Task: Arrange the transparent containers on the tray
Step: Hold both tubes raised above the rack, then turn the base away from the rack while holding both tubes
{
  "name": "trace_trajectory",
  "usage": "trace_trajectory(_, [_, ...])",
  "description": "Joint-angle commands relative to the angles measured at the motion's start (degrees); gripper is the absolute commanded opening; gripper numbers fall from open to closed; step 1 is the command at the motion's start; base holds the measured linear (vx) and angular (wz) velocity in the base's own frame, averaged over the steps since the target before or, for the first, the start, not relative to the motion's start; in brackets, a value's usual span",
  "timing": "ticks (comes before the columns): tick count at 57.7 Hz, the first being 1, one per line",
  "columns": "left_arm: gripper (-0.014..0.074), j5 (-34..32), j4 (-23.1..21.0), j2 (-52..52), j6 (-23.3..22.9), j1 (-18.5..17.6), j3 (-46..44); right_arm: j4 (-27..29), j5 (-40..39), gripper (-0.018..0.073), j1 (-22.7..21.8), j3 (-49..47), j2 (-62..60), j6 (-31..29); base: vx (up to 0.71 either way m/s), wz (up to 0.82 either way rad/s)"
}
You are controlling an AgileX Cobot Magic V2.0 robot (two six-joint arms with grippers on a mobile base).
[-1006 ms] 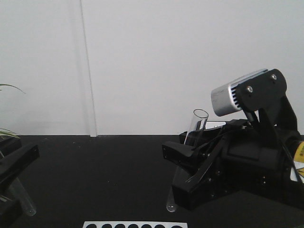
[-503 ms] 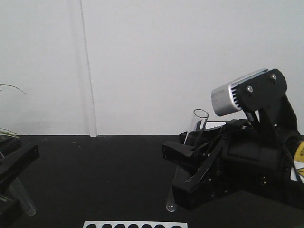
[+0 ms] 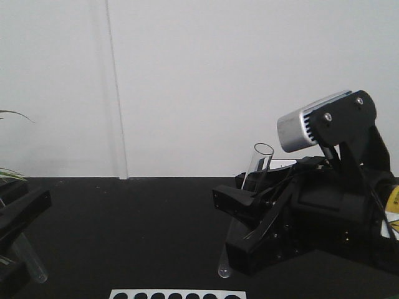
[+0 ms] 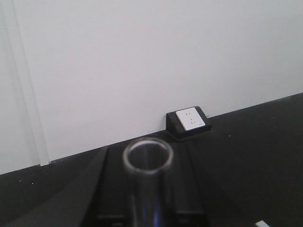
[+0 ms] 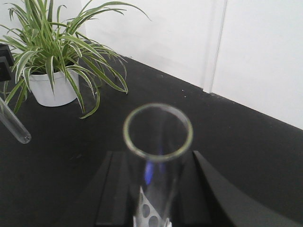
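The white rack (image 3: 177, 294) with round holes lies at the near edge of the black table (image 3: 137, 224). Only its far strip shows in the front view.

To the right of the rack and a little in front of it, the right gripper (image 3: 242, 218) pinches one test tube (image 3: 257, 167) between its two black fingers. This tube leans, with its open rim up and away from the rack. Its round bottom is low, close to the right corner of the rack. Whether the bottom touches the table cannot be told.

To the left of the rack, at the edge of the view, the left gripper (image 3: 14, 246) is pressed onto a second test tube (image 3: 31, 261). This one is also tilted, with its round bottom down and turned toward the rack. In the left wrist view it sits between both fingers, with the open rim facing the camera.

A potted plant (image 5: 49, 52) in a white pot stands farther left of the rack than the left gripper. A wall socket (image 4: 190, 119) sits at the foot of the wall (image 3: 218, 75), behind the rack and to its right.
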Motion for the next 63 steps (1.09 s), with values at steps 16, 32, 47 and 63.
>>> trace_trajectory(16, [0.0030, -4.67, -0.31, -0.43, -0.49, -0.33, -2.22, -0.07, -4.81, -0.0002, -0.07, -2.08, -1.22, -0.49, -0.04, 0.01])
trace_trajectory(32, [0.0030, -4.74, -0.31, -0.43, -0.49, -0.33, -2.22, -0.07, -4.81, -0.0002, -0.07, -2.08, -1.22, -0.49, -0.13, 0.04])
trace_trajectory(47, [0.0030, -4.74, -0.31, -0.43, -0.49, -0.33, -2.22, -0.07, -4.81, -0.0002, -0.07, -2.08, -1.22, -0.49, -0.19, 0.13])
trace_trajectory(63, [0.0030, -4.74, -0.31, -0.43, -0.49, -0.33, -2.22, -0.07, -4.81, -0.0002, -0.07, -2.08, -1.22, -0.49, -0.22, 0.06])
